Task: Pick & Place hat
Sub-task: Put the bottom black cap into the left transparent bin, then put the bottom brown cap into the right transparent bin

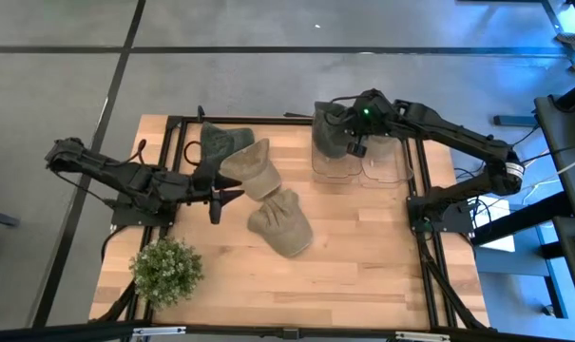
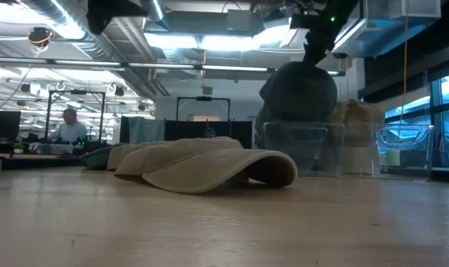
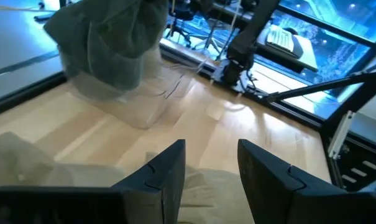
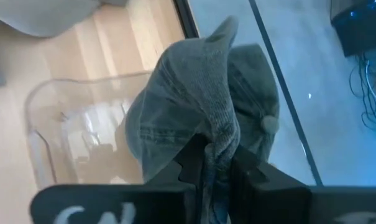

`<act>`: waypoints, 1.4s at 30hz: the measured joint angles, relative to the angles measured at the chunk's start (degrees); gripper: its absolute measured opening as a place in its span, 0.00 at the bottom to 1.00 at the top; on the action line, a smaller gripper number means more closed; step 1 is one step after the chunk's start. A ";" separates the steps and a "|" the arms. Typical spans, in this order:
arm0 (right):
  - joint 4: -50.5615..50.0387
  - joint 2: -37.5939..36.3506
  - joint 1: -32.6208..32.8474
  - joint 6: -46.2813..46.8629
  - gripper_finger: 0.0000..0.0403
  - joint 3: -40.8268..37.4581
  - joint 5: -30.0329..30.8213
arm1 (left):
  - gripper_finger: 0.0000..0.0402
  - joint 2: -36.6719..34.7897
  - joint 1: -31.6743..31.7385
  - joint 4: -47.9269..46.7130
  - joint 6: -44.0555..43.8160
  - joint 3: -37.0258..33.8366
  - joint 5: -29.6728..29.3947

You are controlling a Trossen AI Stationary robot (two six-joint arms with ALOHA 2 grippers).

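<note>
Grey-green denim cap [image 1: 331, 130] pinched by crown in right gripper [image 1: 355, 135], hanging over clear bin [image 1: 336, 167] upper centre for drop | left gripper [image 1: 217, 198] released, centre-left near tan caps [image 1: 279, 221]
</note>
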 joint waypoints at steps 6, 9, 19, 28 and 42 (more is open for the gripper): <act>3.74 -0.04 -1.67 -1.98 0.09 -2.93 -0.04 | 0.35 -1.08 1.71 0.14 -0.20 -1.99 -0.05; 8.31 -0.04 -2.28 -2.01 0.13 -4.74 -0.04 | 0.35 -1.06 2.49 0.16 -0.19 -2.10 -0.07; 18.41 0.00 -3.34 -4.43 0.17 -11.91 0.35 | 0.35 -1.04 3.00 0.16 -0.19 -2.10 0.02; 18.59 0.00 -3.34 -4.98 0.32 -12.55 0.62 | 0.35 -1.01 2.98 0.16 -0.19 -2.08 0.02; 22.53 -0.02 -3.21 -5.01 0.65 -4.59 12.49 | 0.35 4.19 2.98 4.18 -0.21 -2.08 1.05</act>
